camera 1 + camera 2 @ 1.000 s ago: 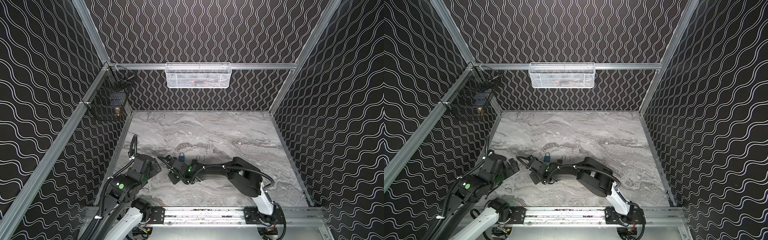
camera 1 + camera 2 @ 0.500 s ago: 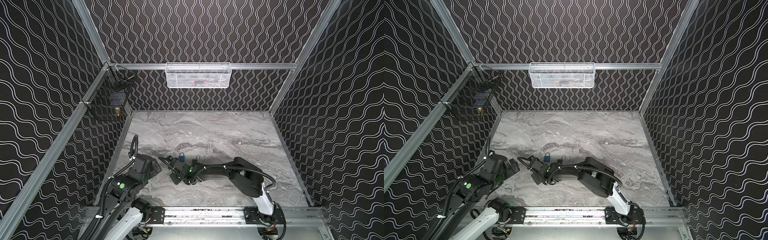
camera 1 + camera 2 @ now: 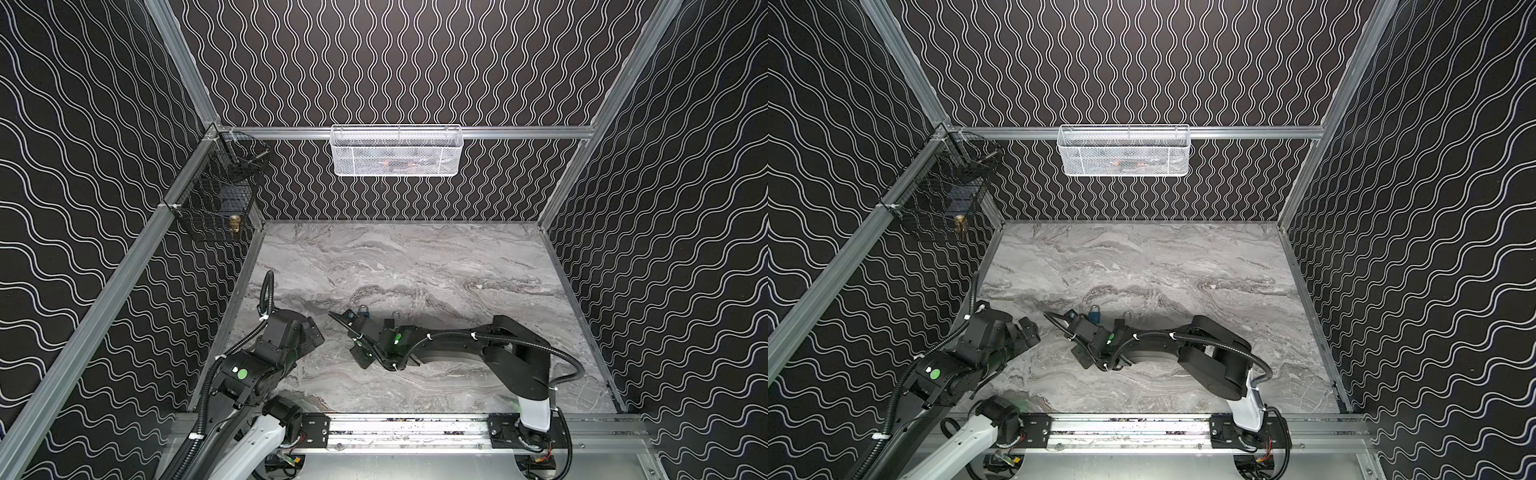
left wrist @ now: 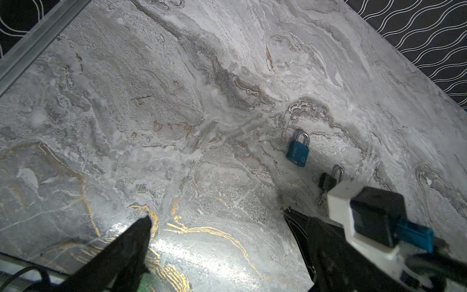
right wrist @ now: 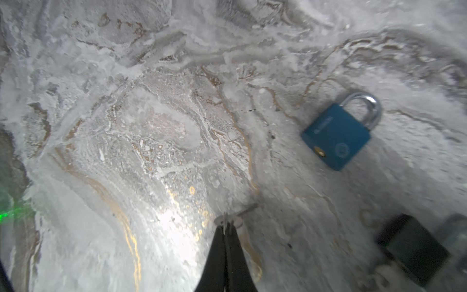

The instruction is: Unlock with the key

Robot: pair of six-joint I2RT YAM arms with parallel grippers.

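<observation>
Low over the bench (image 5: 126, 126), right pincer (image 5: 225, 227) nips the key (image 5: 242, 212) tight, left pincer (image 4: 217, 217) gapes empty, and the blue padlock (image 5: 336, 136) lies unopened.

No writing can be read anywhere in these views. The blue padlock (image 5: 336, 136), lying flat on the desk (image 5: 151, 101), carries a short line of raised lettering along one edge of its body. It also has a round stamped emblem near its brass keyhole. Both are too blurred in the right wrist view to make out, and too small in the left wrist view.
</observation>
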